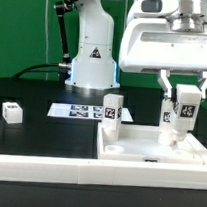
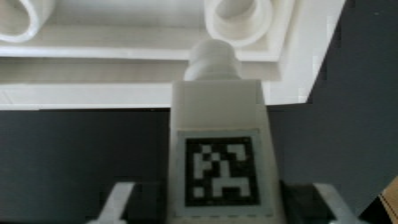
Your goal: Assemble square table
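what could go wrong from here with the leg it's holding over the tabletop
The held leg in the gripper shows its tip at the near edge of the right tabletop hole in the wrist view, not lined up with it; lowered so, it might hit flat plastic and tilt. Pushing could also shift the tabletop and disturb the two upright legs.

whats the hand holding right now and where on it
A short white plastic table leg with a black-and-white tag; the hand grips its sides at the tagged end, opposite the peg.

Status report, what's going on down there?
Tool shut on held leg. Its tip near tabletop corner. Two other legs upright on tabletop. Nothing blocking.
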{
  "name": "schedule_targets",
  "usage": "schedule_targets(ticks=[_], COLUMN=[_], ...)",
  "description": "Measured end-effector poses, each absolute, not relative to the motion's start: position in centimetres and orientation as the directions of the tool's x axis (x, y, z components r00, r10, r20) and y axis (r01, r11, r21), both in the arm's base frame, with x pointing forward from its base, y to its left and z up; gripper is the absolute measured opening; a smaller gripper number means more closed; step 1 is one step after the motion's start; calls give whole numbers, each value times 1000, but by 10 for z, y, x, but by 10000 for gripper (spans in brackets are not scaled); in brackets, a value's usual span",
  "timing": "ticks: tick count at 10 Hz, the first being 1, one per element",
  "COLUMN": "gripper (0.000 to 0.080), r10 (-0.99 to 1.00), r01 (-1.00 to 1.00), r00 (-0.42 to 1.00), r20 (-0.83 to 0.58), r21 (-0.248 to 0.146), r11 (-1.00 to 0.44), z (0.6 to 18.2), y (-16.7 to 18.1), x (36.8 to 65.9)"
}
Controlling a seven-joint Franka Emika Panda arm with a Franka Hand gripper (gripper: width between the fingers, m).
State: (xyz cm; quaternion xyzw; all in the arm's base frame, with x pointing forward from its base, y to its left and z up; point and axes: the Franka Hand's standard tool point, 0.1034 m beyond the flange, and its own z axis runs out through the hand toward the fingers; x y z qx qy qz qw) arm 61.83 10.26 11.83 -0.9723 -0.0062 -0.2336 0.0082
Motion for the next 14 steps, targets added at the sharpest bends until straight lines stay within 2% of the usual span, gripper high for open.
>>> schedule_targets(ticks=[3, 7, 14], gripper=[291, 291, 291], r10=[13, 21, 45], r01=[21, 37, 56], r00=[871, 845, 846], r20=[491, 535, 532], r21=[-10, -20, -6], r11=[-1000, -999, -998], z=[118, 109, 101], y=[103, 114, 113], x=[620, 620, 612])
